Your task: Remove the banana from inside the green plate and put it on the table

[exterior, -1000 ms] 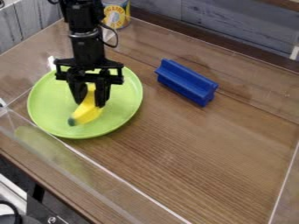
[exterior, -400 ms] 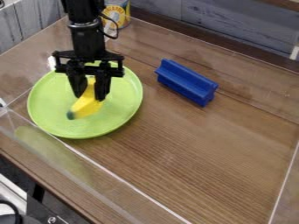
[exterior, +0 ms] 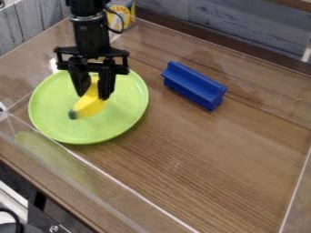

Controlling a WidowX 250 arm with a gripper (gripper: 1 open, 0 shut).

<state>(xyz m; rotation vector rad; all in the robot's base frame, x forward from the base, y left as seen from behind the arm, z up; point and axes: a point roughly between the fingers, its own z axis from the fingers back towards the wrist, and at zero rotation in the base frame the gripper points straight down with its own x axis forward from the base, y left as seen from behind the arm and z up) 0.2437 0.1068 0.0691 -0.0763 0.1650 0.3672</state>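
The small yellow banana (exterior: 87,103) hangs a little above the middle of the lime-green plate (exterior: 49,116), tilted with its dark tip low and to the left. My gripper (exterior: 94,85) points straight down over the plate and is shut on the banana's upper end, its black fingers (exterior: 107,82) on either side of it. The plate lies on the brown wood-grain table (exterior: 206,146) at the left.
A blue rectangular block (exterior: 195,85) lies on the table to the right of the plate. Clear acrylic walls (exterior: 183,196) edge the tabletop at the front and left. A yellow object (exterior: 118,15) sits behind the arm at the back.
The gripper has risen slightly with the banana held in it, lifting the fruit off the plate's surface. The plate and blue block have stayed put.
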